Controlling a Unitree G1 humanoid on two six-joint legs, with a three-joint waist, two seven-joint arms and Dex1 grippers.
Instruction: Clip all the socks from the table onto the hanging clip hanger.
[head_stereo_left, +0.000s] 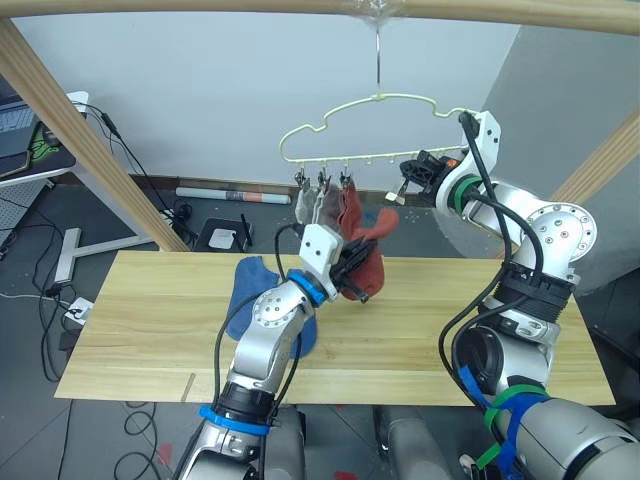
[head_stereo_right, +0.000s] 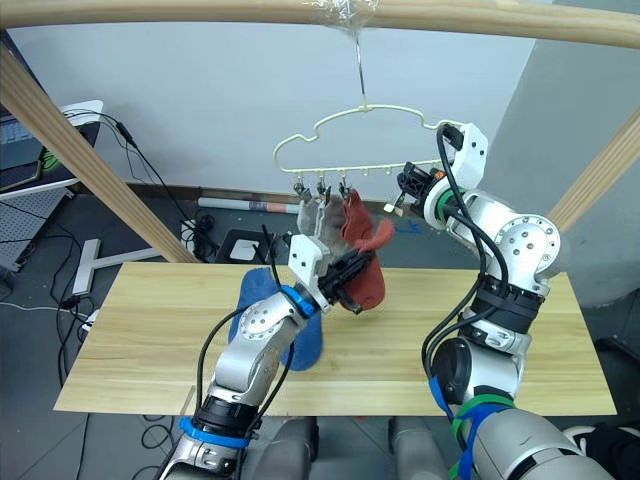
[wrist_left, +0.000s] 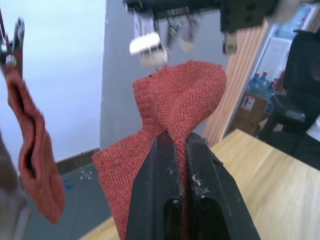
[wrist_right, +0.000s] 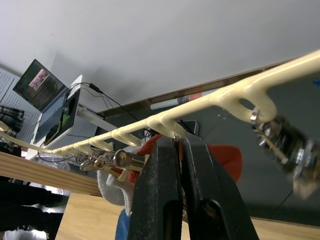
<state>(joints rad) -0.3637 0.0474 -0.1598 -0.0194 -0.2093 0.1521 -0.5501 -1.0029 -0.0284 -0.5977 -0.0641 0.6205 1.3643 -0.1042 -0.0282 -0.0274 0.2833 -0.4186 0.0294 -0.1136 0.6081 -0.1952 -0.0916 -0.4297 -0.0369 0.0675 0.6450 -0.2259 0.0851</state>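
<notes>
Two grey socks (head_stereo_left: 310, 205) and one red sock (head_stereo_left: 349, 207) hung clipped on the hanger (head_stereo_left: 375, 130). The left jaws (head_stereo_left: 352, 270) were clenched on a second red sock (head_stereo_left: 366, 262), raised above the desk (head_stereo_left: 130, 330). Blue socks (head_stereo_left: 250, 290) lay below them. The right jaws (head_stereo_left: 405, 186) were closed at the hanger's bar, beside a clip (wrist_right: 280, 145).

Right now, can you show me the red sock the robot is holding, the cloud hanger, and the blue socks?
red sock (wrist_left: 175, 100): left wrist view, its bunched upper part.
clip hanger (head_stereo_left: 385, 97): left eye view, top wire.
blue socks (head_stereo_left: 250, 280): left eye view, upper fabric.
</notes>
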